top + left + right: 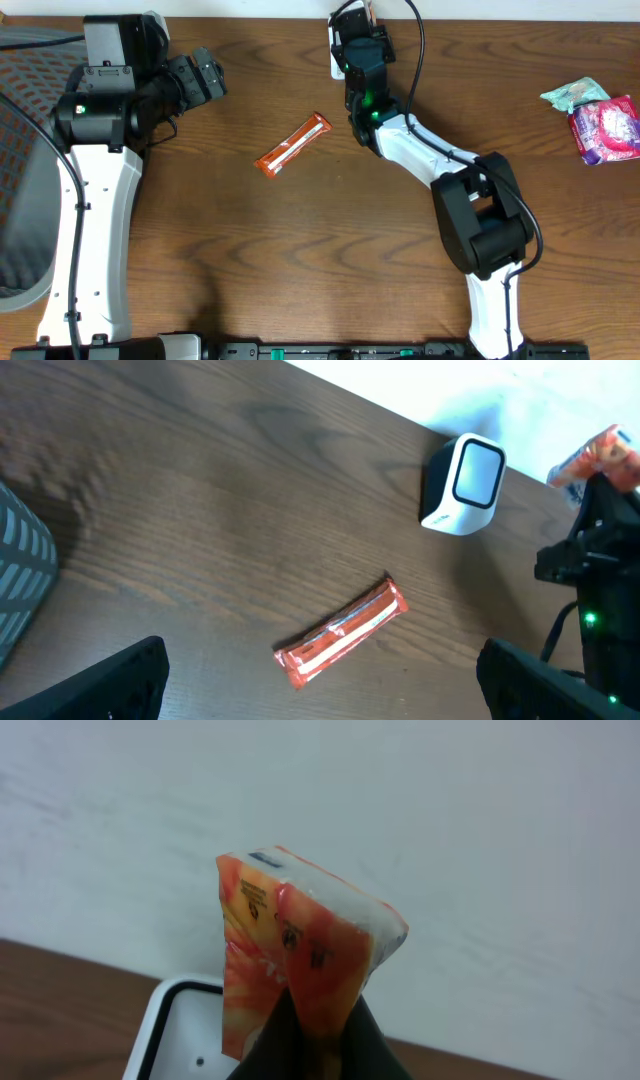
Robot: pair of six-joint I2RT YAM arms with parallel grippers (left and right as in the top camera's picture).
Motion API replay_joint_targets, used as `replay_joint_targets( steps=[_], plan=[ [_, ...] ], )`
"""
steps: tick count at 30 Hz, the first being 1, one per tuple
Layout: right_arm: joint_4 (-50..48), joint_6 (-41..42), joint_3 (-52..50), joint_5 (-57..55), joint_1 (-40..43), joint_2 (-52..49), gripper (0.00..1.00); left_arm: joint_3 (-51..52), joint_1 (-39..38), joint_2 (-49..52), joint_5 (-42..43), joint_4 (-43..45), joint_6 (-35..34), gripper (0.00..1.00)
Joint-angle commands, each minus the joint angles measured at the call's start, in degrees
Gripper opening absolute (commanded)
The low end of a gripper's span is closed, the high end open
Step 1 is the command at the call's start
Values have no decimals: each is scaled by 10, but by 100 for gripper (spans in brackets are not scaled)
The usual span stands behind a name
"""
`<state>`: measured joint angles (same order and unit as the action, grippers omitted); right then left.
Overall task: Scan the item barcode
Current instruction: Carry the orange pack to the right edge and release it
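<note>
Orange-white packet point(300, 960) is pinched in my right gripper point(318, 1032), jaws pressed tight on its lower end. It's held upright just above the white scanner point(172, 1020), at the far edge of the worktop point(300, 260), approx mid. My left gripper point(203, 77) is nr the far-left corner, jaws spread wide, nothing in them. An orange bar point(293, 145) lies flat mid-worktop, btw my arms. Two snack packs point(600, 125) sit at the right edge.
</note>
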<state>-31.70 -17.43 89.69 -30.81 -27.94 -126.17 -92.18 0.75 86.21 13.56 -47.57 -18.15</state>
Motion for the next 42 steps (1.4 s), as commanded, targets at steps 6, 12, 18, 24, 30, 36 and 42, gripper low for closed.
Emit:
replay_joint_targets(
  steps=[6, 12, 18, 24, 30, 36, 42],
  plan=[
    [212, -1, 260, 48, 2, -91, 1, 2, 2, 3, -2, 0, 5, 98],
    [424, 42, 421, 46, 17, -175, 1, 2, 2, 3, -2, 0, 5, 98],
    [495, 41, 425, 51, 25, -176, 1, 2, 2, 3, -2, 0, 5, 98],
    [529, 75, 425, 40, 25, -176, 1, 2, 2, 3, -2, 0, 5, 98],
    [535, 197, 428, -77, 46, -158, 1, 2, 2, 3, -2, 0, 5, 98],
    [635, 265, 428, -66, 118, -108, 1, 2, 2, 3, -2, 0, 5, 98],
    [820, 266, 427, -96, 213, -88, 2, 2, 2, 3, -2, 0, 5, 98]
  ],
)
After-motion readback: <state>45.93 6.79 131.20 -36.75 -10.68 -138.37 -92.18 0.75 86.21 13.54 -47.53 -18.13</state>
